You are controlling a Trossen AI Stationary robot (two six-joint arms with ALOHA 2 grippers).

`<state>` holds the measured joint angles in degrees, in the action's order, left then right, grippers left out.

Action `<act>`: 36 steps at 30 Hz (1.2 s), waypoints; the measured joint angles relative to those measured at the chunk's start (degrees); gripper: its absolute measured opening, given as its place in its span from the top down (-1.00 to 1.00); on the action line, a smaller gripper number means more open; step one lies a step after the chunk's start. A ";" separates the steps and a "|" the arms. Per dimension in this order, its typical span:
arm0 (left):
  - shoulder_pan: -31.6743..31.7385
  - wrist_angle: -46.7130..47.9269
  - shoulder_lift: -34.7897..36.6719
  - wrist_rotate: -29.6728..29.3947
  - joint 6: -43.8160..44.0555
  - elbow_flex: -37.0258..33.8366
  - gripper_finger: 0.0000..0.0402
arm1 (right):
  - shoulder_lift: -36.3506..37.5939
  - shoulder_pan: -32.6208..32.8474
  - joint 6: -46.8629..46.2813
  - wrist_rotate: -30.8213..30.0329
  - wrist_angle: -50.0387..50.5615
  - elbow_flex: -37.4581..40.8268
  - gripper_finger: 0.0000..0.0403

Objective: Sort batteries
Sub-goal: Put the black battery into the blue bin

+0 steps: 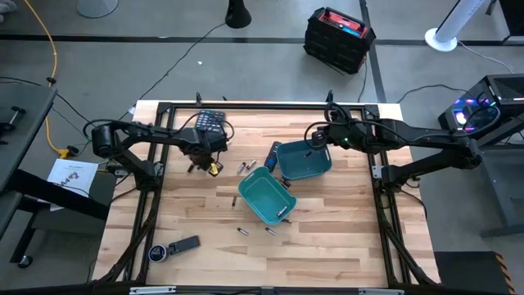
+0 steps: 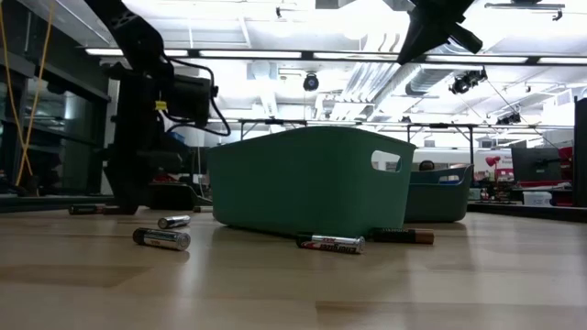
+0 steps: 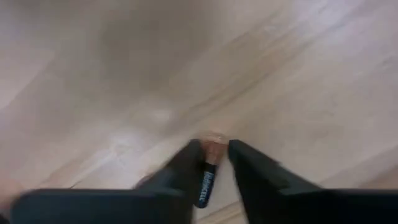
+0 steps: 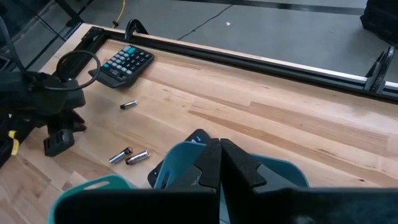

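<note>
My left gripper hangs near the table's left side, just in front of the calculator, shut on a black battery with a copper end. My right gripper hovers over the far teal bin, and its fingers are shut with nothing showing between them. A second teal bin stands nearer the middle. Loose batteries lie flat on the wood: two between the left gripper and the bins, two in front of the near bin, and several in the low view. My left gripper pinches the battery between its two fingers, which point down from above. The battery lies along the fingers, and its copper end sticks out past the fingertips toward the table. It is still down at the wood.
A black remote and a round dark object lie at the near left corner. A small blue object sits beside the far bin. The table's metal frame runs along its edges. Bare wood lies at the near right.
</note>
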<state>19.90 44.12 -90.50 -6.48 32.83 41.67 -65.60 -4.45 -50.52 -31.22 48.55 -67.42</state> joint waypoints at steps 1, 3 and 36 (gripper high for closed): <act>-0.25 -0.23 0.54 -0.12 0.00 -0.12 0.85 | 0.00 0.00 0.00 -0.02 0.07 0.00 1.00; -0.68 -1.56 2.30 -0.24 0.53 -0.39 0.90 | 0.00 0.00 0.02 -0.02 0.11 0.00 1.00; -11.55 -27.14 -14.92 8.30 -19.23 46.12 0.21 | 0.37 0.00 0.24 -0.20 0.11 0.00 1.00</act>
<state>8.35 16.98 -105.42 1.82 13.60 87.79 -65.23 -4.45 -50.28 -31.42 48.66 -67.42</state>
